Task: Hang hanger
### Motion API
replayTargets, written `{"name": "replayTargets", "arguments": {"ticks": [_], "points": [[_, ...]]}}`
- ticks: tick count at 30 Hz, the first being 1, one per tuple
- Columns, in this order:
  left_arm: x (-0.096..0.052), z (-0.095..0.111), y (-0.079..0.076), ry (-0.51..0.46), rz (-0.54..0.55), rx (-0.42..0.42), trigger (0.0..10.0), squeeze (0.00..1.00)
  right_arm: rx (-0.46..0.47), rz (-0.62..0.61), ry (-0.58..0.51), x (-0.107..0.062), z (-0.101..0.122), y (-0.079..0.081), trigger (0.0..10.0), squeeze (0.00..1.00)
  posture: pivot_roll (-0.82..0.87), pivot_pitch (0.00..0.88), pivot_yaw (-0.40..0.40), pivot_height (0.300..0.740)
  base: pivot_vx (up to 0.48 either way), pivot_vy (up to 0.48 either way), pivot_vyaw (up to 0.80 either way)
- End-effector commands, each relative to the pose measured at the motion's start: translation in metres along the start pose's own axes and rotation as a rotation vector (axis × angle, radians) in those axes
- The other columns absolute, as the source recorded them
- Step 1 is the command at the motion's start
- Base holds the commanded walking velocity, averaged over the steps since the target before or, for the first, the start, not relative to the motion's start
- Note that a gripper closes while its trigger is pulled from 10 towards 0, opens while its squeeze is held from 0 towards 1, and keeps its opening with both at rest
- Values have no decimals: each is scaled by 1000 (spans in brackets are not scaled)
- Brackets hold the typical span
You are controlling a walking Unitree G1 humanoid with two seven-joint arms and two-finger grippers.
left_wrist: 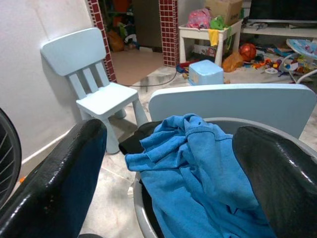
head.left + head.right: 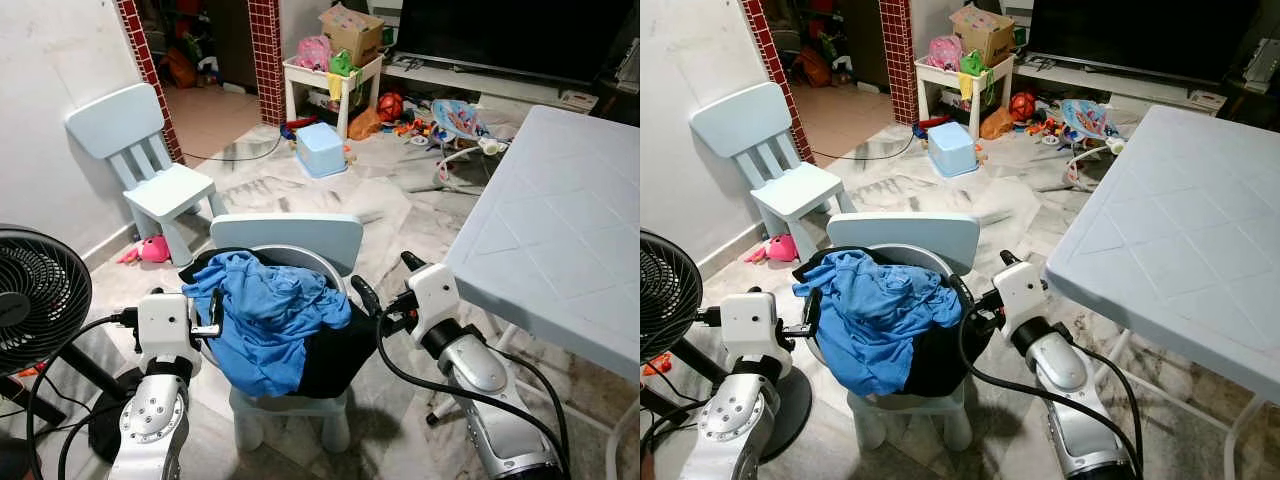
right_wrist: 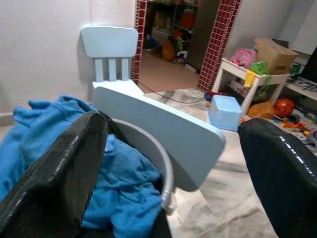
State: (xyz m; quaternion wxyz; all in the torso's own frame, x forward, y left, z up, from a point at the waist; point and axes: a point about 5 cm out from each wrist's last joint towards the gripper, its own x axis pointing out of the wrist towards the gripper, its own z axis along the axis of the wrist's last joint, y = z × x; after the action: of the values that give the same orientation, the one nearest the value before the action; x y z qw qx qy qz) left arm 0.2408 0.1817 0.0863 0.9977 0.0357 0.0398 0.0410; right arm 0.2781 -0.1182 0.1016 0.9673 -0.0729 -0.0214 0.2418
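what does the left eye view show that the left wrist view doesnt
The left eye view takes in the black fan, the white table, the right gripper and the left gripper. The left wrist view shows that gripper's black fingers close up, spread apart. Both show the blue shirt in the basin on the small chair, and the second chair by the wall.

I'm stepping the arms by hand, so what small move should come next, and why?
Probably close both grippers inward onto the grey basin. The left gripper and right gripper flank it with fingers open, touching nothing, while the blue garment heaped inside hides any hanger, so securing the basin seems the sensible start.
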Motion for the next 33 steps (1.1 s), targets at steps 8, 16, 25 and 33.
{"name": "replayTargets", "arguments": {"ticks": [8,16,25,33], "points": [[0,-1,1,16,-2,-2,10000,1000,-12,-10,-1,0,1,-2,10000,0,-38,0,5,740,0,0,0],[1,-2,2,28,10,9,10000,1000,2,-4,2,-1,0,0,10000,0,-37,0,3,740,0,0,0],[1,-3,2,44,-1,-28,10000,0,41,-13,-4,3,3,3,10000,0,-39,0,7,740,89,0,0],[2,-3,-1,50,-14,-41,10000,0,30,-9,-1,3,2,2,10000,0,-39,0,6,740,295,0,0]]}}
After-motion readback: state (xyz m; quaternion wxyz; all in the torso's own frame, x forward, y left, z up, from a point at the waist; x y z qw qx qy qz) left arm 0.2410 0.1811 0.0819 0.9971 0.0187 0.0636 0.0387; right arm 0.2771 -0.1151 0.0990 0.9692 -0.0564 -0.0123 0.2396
